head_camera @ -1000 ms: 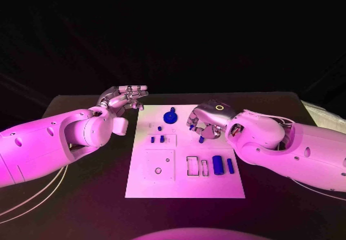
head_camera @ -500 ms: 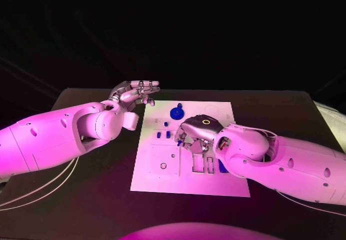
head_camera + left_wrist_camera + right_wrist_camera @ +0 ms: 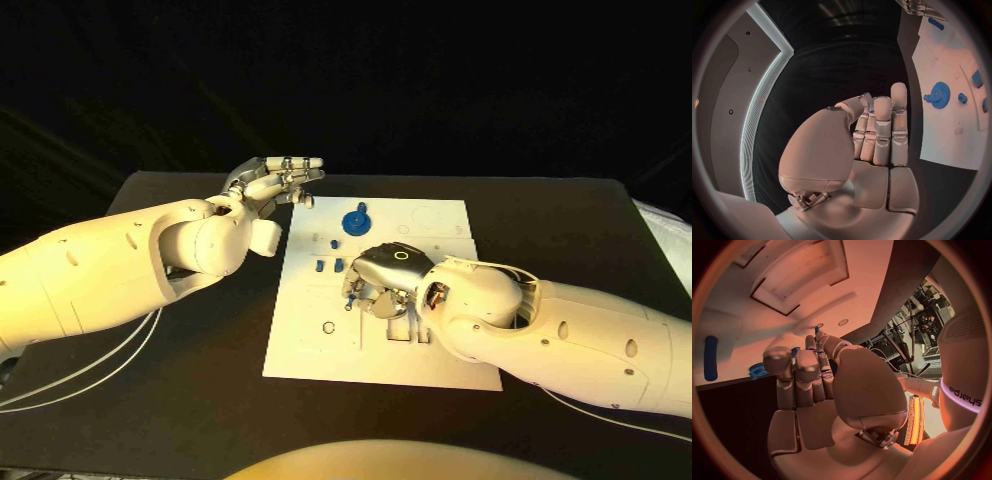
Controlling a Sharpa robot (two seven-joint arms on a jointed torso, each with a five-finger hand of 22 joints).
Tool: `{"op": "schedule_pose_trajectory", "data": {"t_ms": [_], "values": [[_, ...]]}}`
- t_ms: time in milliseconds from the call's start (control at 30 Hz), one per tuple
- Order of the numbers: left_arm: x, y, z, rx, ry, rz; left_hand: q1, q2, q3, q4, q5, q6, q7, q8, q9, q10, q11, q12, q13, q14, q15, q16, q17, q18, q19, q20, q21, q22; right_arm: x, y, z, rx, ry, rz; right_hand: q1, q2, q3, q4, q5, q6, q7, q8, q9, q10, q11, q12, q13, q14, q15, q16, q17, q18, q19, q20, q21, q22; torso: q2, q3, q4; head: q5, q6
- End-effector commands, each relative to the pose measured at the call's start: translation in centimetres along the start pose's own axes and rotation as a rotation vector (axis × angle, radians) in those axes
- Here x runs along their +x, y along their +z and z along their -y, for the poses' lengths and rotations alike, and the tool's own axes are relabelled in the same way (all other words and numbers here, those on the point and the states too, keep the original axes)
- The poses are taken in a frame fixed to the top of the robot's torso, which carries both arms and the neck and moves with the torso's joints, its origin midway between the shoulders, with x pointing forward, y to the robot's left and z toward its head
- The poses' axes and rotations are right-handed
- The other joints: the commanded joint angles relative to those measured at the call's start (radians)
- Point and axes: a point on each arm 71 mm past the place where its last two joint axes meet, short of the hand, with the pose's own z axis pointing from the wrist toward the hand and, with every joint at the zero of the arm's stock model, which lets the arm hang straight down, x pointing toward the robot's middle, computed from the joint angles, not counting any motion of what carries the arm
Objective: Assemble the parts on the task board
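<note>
Your right hand (image 3: pixel 387 280) sits low over the middle of the white board (image 3: pixel 433 355), nearer the small blue parts than the left; short blue pegs (image 3: pixel 329 265) lie just beside its fingers (image 3: pixel 361 292), toward the left arm, w/ long axes running away from you. Those fingers are curled down above the board; you can't tell whether they hold a part. Your left hand (image 3: pixel 271 182) hovers off the board's far left corner, fingers straight and close together, holding nothing, near the blue gear (image 3: pixel 356 221).
</note>
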Motion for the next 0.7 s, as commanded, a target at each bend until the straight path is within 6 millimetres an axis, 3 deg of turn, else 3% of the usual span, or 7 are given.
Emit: {"op": "schedule_pose_trajectory", "data": {"t_ms": [33, 700], "values": [[0.30, 0.04, 0.04, 0.004, -0.003, -0.025, 0.002, 0.002, -0.001, -0.005, 0.005, -0.007, 0.002, 0.004, -0.001, -0.007, 0.001, 0.006, 0.000, -0.006, 0.000, -0.003, -0.001, 0.011, -0.005, -0.005, -0.001, 0.001, 0.35, 0.07, -0.17, -0.017, -0.002, -0.028, -0.003, 0.005, 0.007, 0.001, 0.003, 0.002, 0.003, 0.003, 0.002, 0.004, 0.002, -0.005, -0.001, 0.025, 0.005, 0.003, 0.000, -0.004, 0.006, 0.001, 0.003, -0.001, -0.001, 0.0002, 0.0005, 0.002, -0.002], [0.18, 0.04, 0.01, 0.000, -0.003, -0.024, 0.001, 0.002, -0.001, -0.006, 0.005, -0.008, 0.002, 0.004, -0.001, -0.008, 0.001, 0.007, 0.000, -0.007, 0.001, -0.004, -0.002, 0.011, -0.006, -0.004, -0.001, 0.001, 1.00, 0.44, -0.20, -0.004, -0.047, -0.081, -0.004, 0.004, 0.007, 0.000, 0.003, 0.001, 0.004, 0.002, 0.002, 0.003, 0.003, -0.008, -0.003, 0.025, 0.006, 0.003, 0.000, -0.004, 0.004, 0.002, 0.002, -0.003, -0.001, -0.0009, 0.0005, 0.003, -0.009]]}}
